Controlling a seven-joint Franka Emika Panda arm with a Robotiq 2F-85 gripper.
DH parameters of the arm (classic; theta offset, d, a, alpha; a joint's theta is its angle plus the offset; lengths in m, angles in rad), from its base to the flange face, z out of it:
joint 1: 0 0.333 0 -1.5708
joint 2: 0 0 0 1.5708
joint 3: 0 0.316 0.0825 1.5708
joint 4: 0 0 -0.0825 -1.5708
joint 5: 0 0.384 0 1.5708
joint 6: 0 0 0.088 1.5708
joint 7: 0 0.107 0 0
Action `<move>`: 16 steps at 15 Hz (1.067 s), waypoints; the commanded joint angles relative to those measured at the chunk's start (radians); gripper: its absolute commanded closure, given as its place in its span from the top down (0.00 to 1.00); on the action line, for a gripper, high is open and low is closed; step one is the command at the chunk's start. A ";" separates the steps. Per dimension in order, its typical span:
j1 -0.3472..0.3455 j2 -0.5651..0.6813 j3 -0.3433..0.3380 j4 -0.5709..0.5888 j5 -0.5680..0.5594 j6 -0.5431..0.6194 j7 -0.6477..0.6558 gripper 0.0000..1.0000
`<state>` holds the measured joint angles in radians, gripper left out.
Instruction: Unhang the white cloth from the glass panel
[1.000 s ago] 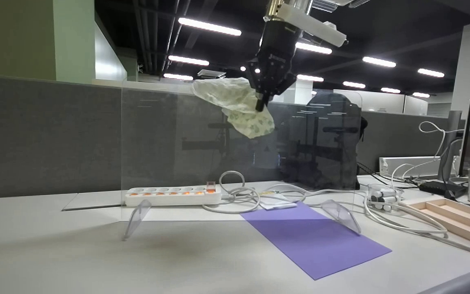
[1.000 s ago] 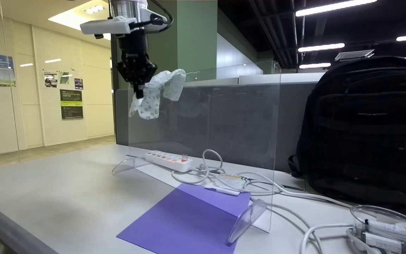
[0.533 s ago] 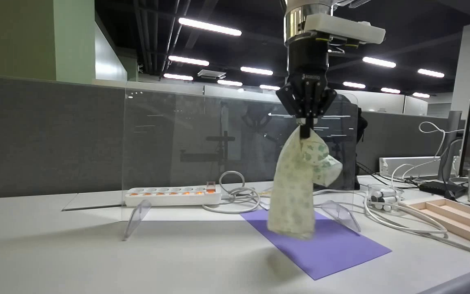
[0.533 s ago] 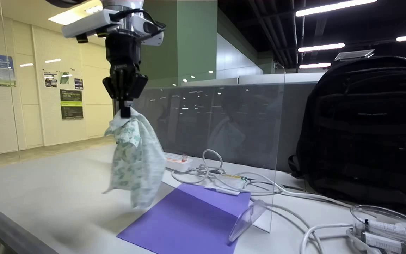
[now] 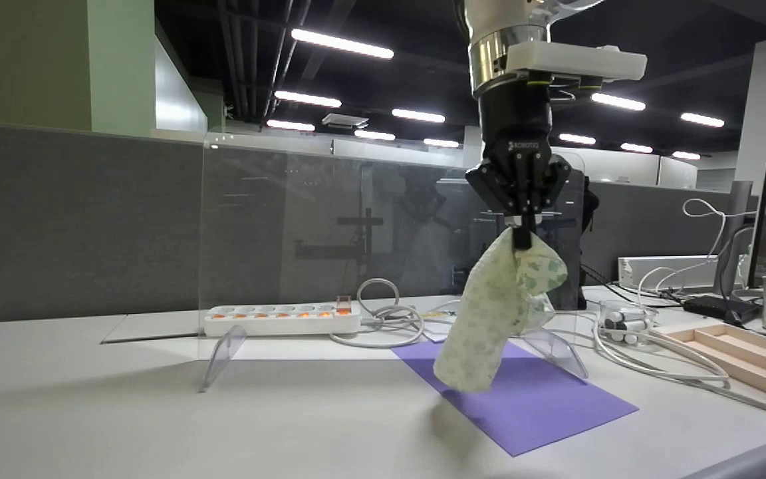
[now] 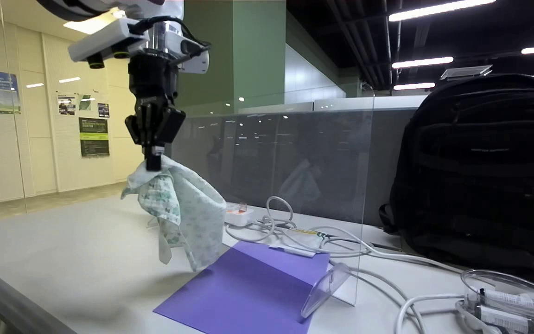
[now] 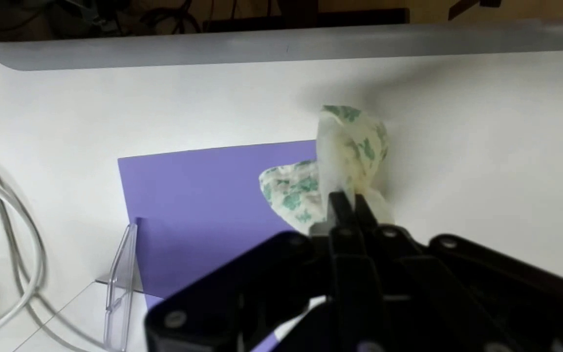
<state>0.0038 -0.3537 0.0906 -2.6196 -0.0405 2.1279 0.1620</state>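
One tool (image 5: pixel 522 239), pinching one cloth (image 5: pixel 489 313), off one glass panel (image 5: pixel 330 226)

Bright white tube-shaped ceiling lights (image 5: pixel 342 44) shine beneath the dark ceiling (image 5: pixel 423 73); I see small glints on the upright clear glass panel (image 6: pixel 269 157) and soft shadows across the flat white tabletop (image 5: pixel 157 426). My wrist view renders the black two-fingered gripper (image 7: pixel 350 199) soft.
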 commanded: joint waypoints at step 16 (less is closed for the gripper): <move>-0.055 0.221 0.013 0.028 -0.236 0.216 0.293 0.41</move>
<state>-0.0651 -0.1462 0.1049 -2.6238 -0.2409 2.3498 0.3928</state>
